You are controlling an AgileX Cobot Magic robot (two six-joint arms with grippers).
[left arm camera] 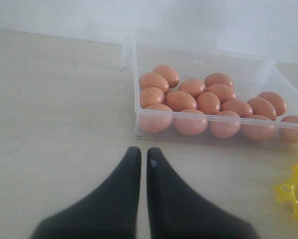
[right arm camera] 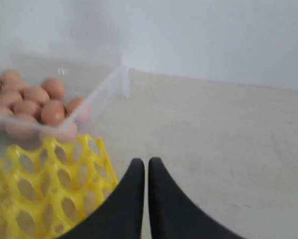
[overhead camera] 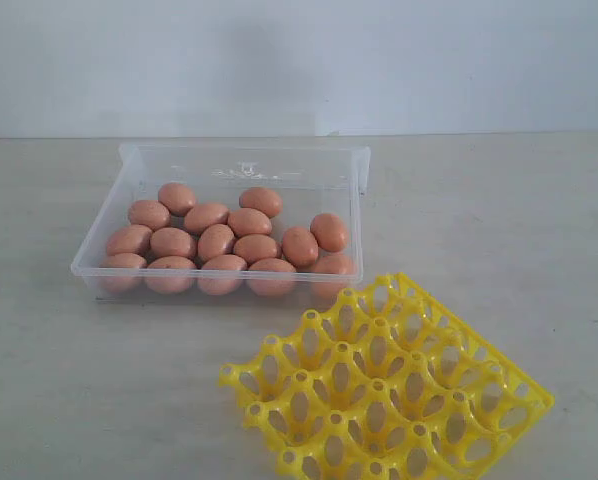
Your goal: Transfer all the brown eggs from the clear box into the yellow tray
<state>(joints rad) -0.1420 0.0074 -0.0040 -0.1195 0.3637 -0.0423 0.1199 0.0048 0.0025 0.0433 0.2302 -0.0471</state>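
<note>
"Hovering above the pale table, the left gripper is showing its two black fingers drawn together with only a thin slit between them, and it is gripping nothing."

"And where are the brown eggs lying from there?"

"They are lying out ahead of those fingertips, well apart from them. They are bunched inside the clear box, and several are pressing against the wall facing the gripper."

"What is the right gripper doing?"

"It is hanging over bare table, clenched tight on nothing. The yellow tray is sitting near it, off to one side of the fingertips, with its lattice cups facing up. The box is lying farther out, beyond the tray."

"How are tray and box sitting against each other?"

"The tray is resting turned at an angle to the box, with one corner just beside the box's near wall. Whether they are touching, I cannot tell. Every egg in view is sitting in the box."
</note>
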